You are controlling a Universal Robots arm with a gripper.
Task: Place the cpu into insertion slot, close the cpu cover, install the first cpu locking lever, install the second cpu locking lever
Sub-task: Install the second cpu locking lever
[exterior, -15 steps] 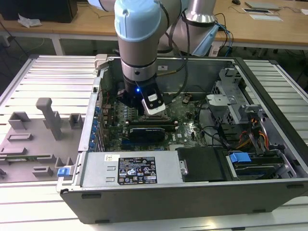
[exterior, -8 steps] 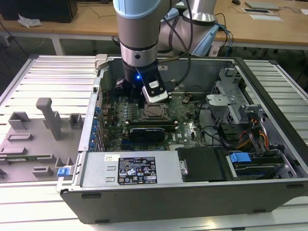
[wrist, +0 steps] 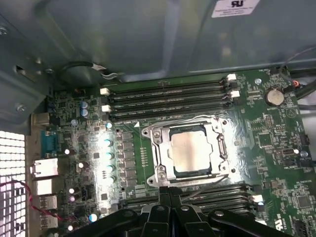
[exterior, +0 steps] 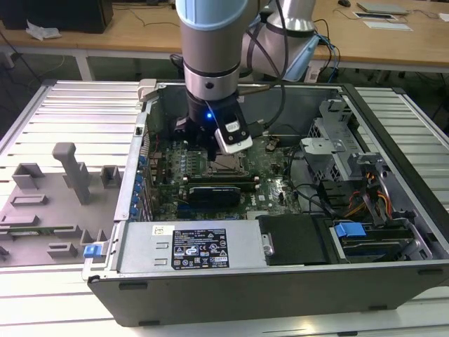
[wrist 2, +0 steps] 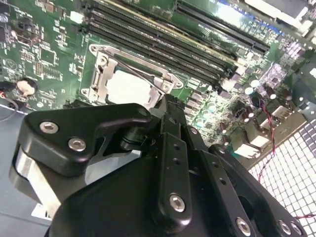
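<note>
The cpu (wrist: 190, 152) lies flat in its socket on the green motherboard, its pale metal top also showing in the second wrist view (wrist 2: 127, 89). The silvery cpu cover (wrist: 163, 148) lies down around it as a frame (wrist 2: 101, 74). A thin wire locking lever (wrist 2: 143, 74) runs slanted across one side of the socket. My gripper (wrist: 170, 191) hangs just off the socket's edge with its two black fingers pressed together and nothing visible between them; its tip (wrist 2: 168, 102) sits near the lever's end. In the exterior view the gripper (exterior: 212, 156) is low inside the open case, over the socket (exterior: 226, 167).
Rows of black memory slots (wrist: 168, 101) flank the socket on two sides. The case wall (wrist: 148, 39) rises close behind. A drive cage and cables (exterior: 351, 175) fill the exterior view's right, a power supply (exterior: 196, 246) the front. A grey fixture tray (exterior: 56, 196) lies at the exterior view's left.
</note>
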